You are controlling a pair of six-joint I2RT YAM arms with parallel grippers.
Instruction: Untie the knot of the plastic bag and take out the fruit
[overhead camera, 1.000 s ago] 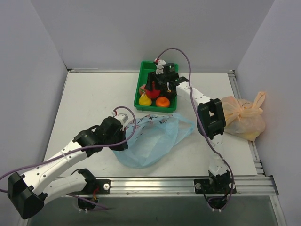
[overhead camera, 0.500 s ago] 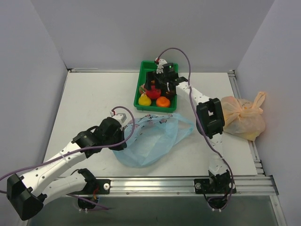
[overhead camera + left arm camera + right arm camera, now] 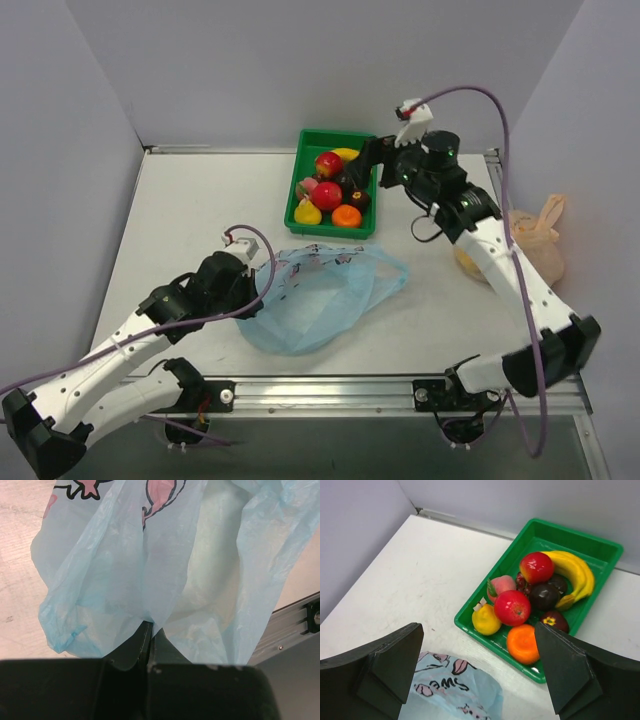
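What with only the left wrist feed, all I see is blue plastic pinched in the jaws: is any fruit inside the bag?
Observer: From above, the bag hangs from the left gripper over the table; no fruit shows through it.
Operator: Where is the fruit, then?
Observer: In the green tray at the far edge: banana, orange and red apples, among other pieces.
Operator: And the right gripper?
Observer: The right gripper is open and empty, raised near the tray.
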